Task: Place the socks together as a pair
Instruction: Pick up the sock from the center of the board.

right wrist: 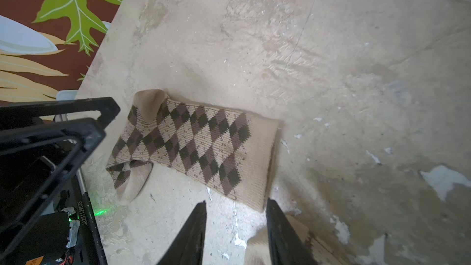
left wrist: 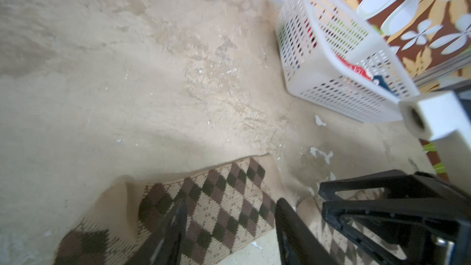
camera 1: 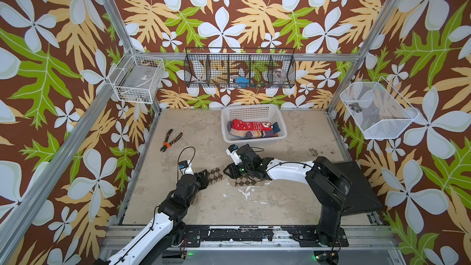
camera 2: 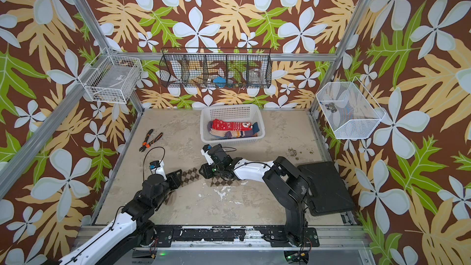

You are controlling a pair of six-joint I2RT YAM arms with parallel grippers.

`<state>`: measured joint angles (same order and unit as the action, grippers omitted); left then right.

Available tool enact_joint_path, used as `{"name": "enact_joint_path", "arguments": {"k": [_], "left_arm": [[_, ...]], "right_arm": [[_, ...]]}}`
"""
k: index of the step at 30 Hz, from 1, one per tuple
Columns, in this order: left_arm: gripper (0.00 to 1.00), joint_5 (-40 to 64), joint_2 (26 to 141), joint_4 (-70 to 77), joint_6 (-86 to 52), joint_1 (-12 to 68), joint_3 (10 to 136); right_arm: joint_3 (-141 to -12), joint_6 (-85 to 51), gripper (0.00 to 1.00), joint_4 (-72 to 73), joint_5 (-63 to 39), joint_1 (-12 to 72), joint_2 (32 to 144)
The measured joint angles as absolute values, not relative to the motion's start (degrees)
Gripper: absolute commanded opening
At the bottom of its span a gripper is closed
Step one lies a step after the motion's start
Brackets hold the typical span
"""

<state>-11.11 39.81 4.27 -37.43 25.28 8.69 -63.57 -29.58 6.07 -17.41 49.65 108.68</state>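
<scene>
The left argyle sock [right wrist: 193,146] lies at near centre, the left gripper [left wrist: 232,201] straddling it, jaws apart; the right argyle sock [camera 1: 240,182] lies just beside it under the right gripper [right wrist: 237,201], jaws likewise apart, probably to line up the pair; other socks [camera 1: 248,124] fill the far white basket [camera 1: 251,113].

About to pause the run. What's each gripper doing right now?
Left gripper: jaws open, straddling the brown argyle sock.
Right gripper: jaws open, holding nothing.
</scene>
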Motion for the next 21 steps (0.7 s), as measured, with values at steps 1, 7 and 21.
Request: {"name": "enact_joint_path", "arguments": {"k": [1,7,21], "left_arm": [[0.50,-10.0,41.7,4.9,-37.7,25.3,8.4],[0.44,-5.2,48.0,8.6,-40.3,25.2,6.7],[0.41,0.8,56.1,17.5,-41.8,24.5,5.3]], "right_arm": [[-63.8,-29.6,0.42,6.0,-17.4,49.7,109.4],[-65.4,-29.6,0.47,6.0,-17.6,49.8,112.9],[-67.7,-30.0,0.22,7.0,-20.1,49.9,116.8]]}}
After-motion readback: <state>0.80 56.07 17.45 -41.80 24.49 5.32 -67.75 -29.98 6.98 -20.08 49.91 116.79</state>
